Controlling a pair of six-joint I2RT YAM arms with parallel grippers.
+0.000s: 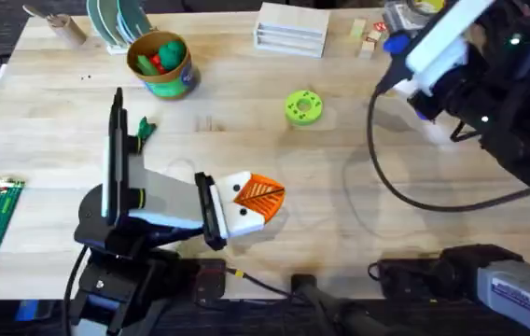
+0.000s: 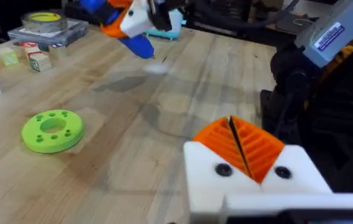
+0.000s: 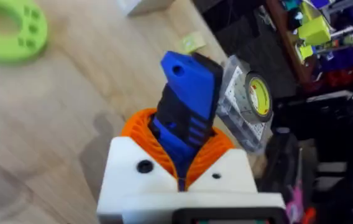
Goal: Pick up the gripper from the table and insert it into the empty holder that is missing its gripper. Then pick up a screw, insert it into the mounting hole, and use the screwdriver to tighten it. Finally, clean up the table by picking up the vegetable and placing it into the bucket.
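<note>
My right gripper (image 3: pixel 179 165) is clamped on the screwdriver (image 3: pixel 186 112), orange pads squeezing the blue body from both sides, held up off the table (image 1: pixel 340 187) at the far right. In the left wrist view the same tool (image 2: pixel 130 34) hangs in the air with its thin bit pointing down toward the wood, so I judge it's being carried to the screw-tightening step, or parked ready for it. Grip sits mid-body, which should keep the bit steady and pointing down.

My left gripper (image 1: pixel 260 198) rests low over the table, near side, well apart from the right one. Its two orange ribbed tips meet along a single seam in the left wrist view (image 2: pixel 238 146); pressed together, nothing between them that I can see.

Ahead of the left gripper and off to one side lies a lime-green disc with holes (image 1: pixel 303 106), flat on the wood; same disc in the left wrist view (image 2: pixel 53 130).

The bucket (image 1: pixel 160 63) stands far beyond the left gripper, toward the back edge, with rounder green and red toy foods inside. The vegetable (image 1: pixel 144 128) lies beside the left arm, between arm and bucket, not yet cleared. Cleanup undone.

Loose orange wedge, bare holder, screw: can't pick them out.
</note>
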